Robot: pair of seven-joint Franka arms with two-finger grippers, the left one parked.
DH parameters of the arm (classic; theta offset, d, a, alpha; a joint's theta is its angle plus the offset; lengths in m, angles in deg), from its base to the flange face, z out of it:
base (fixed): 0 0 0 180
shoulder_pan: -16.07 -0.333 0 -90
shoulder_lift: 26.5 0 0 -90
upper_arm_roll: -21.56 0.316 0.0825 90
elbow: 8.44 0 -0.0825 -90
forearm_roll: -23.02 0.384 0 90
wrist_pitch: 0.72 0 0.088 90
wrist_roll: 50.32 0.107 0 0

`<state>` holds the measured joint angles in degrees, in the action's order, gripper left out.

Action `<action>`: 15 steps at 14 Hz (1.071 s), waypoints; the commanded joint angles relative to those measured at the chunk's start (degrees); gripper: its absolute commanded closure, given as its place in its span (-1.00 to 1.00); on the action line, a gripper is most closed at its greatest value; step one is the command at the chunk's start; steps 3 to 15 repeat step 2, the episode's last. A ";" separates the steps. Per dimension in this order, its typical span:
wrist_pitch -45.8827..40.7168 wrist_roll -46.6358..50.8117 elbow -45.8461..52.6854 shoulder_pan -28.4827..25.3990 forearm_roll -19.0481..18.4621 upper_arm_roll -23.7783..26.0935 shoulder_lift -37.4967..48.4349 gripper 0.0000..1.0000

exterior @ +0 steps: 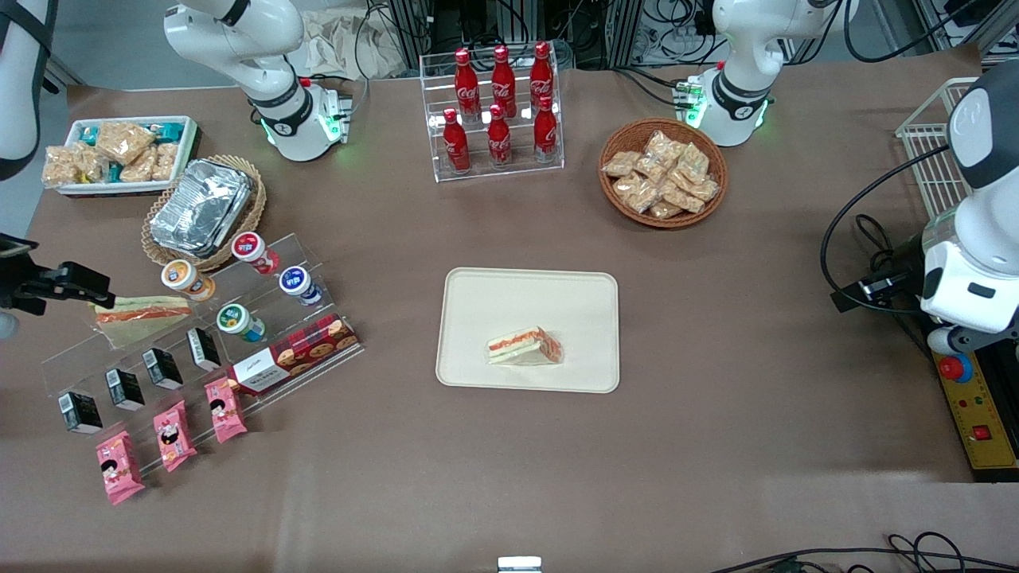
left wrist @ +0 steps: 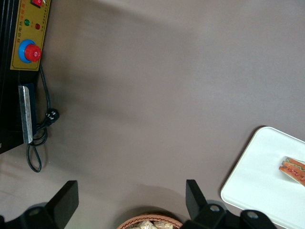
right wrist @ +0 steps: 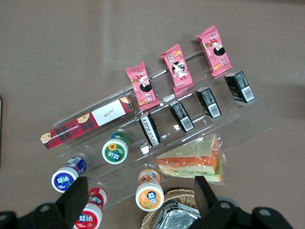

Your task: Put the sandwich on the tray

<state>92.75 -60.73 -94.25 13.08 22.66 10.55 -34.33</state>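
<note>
The sandwich (exterior: 525,346), a small wrapped wedge with red-orange and green filling, lies on the cream tray (exterior: 486,302), near the tray edge closest to the front camera. The left wrist view also catches the tray (left wrist: 252,181) and the sandwich (left wrist: 295,171) at its border. My gripper (exterior: 83,285) hovers toward the working arm's end of the table, above the clear display stand and well away from the tray. In the right wrist view the gripper (right wrist: 140,187) is open, fingers wide apart, holding nothing.
Under the gripper the clear stand (right wrist: 248,126) holds a longer wrapped sandwich (right wrist: 193,162), yogurt cups (right wrist: 149,193), black cartons, pink snack packs and a cookie box (exterior: 298,354). A foil-filled basket (exterior: 203,211), a white snack bin (exterior: 119,155), a cola rack (exterior: 497,103) and a snack basket (exterior: 662,173) stand farther back.
</note>
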 commanded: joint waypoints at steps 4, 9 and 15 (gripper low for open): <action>-3.29 1.09 -1.12 1.23 -0.96 0.73 1.86 -0.98; -3.29 1.09 -1.12 1.23 -0.96 0.73 1.86 -0.98; -3.29 1.09 -1.12 1.23 -0.96 0.73 1.86 -0.98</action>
